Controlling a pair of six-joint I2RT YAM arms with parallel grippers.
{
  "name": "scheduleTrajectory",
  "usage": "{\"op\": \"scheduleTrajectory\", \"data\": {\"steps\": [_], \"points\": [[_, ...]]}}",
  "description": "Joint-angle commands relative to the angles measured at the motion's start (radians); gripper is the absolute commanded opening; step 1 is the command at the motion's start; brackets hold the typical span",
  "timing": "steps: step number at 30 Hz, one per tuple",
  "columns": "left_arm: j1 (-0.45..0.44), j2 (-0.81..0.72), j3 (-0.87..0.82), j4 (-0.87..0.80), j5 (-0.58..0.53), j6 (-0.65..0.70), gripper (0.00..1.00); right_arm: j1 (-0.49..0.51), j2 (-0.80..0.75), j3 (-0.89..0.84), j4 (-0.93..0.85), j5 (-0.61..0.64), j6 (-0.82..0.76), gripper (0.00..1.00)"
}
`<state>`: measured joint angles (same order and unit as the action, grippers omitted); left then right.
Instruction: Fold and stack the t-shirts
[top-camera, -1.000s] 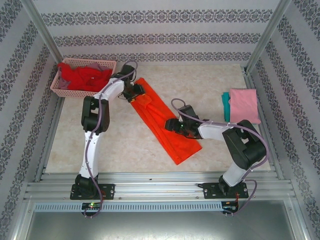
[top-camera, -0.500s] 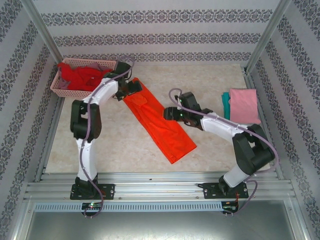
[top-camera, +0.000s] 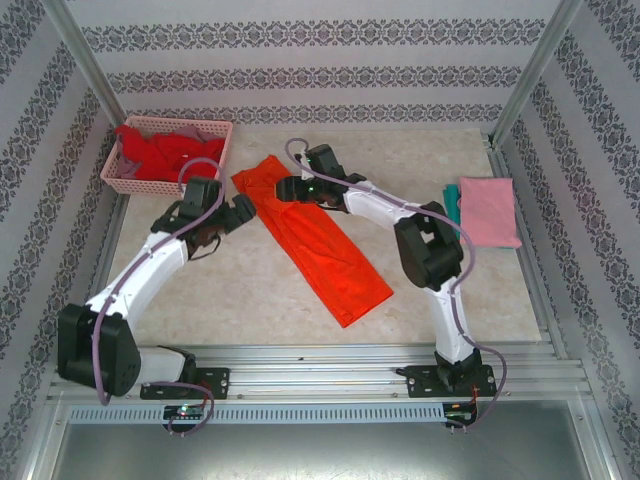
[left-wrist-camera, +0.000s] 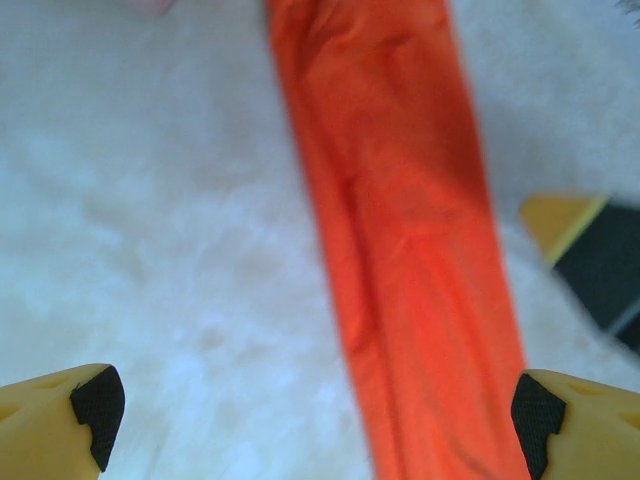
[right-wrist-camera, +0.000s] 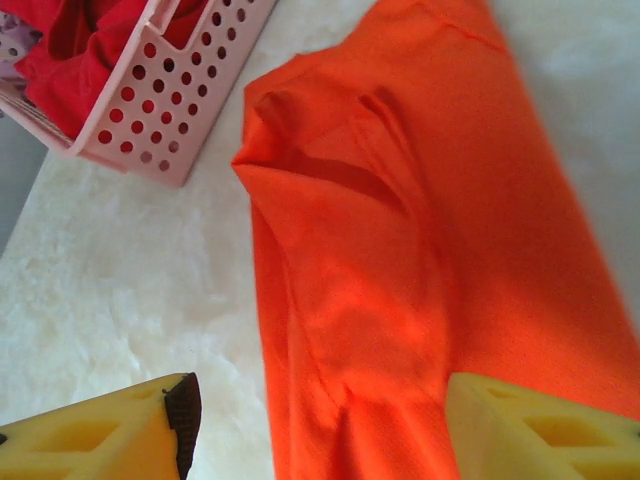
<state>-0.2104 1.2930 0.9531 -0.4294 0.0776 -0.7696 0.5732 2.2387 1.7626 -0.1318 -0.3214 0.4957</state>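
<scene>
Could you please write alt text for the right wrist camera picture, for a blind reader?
A bright orange cloth t-shirt, partly folded, lies flat on the white marbled table. A pink plastic lattice basket holding red cloth sits at upper left; two yellow fingers stand open at the bottom.

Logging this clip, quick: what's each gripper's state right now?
Left gripper: open, holding nothing.
Right gripper: open, holding nothing, above the orange shirt.
</scene>
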Motion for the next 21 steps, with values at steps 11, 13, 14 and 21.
{"op": "scheduleTrajectory", "data": {"steps": [11, 13, 14, 21], "points": [[-0.028, -0.075, -0.122, 0.050, 0.016, -0.072, 1.00, -0.061, 0.333, 0.429, -0.236, 0.021, 0.125, 0.65], [-0.031, -0.055, -0.112, 0.060, 0.024, -0.070, 1.00, -0.094, 0.331, 0.417, -0.245, 0.037, 0.141, 0.65], [-0.033, -0.047, -0.109, 0.067, 0.027, -0.069, 1.00, -0.106, 0.326, 0.405, -0.247, 0.053, 0.144, 0.65], [-0.059, 0.085, -0.037, 0.102, 0.071, 0.017, 1.00, -0.218, 0.255, 0.288, -0.259, 0.162, 0.156, 0.65]]}}
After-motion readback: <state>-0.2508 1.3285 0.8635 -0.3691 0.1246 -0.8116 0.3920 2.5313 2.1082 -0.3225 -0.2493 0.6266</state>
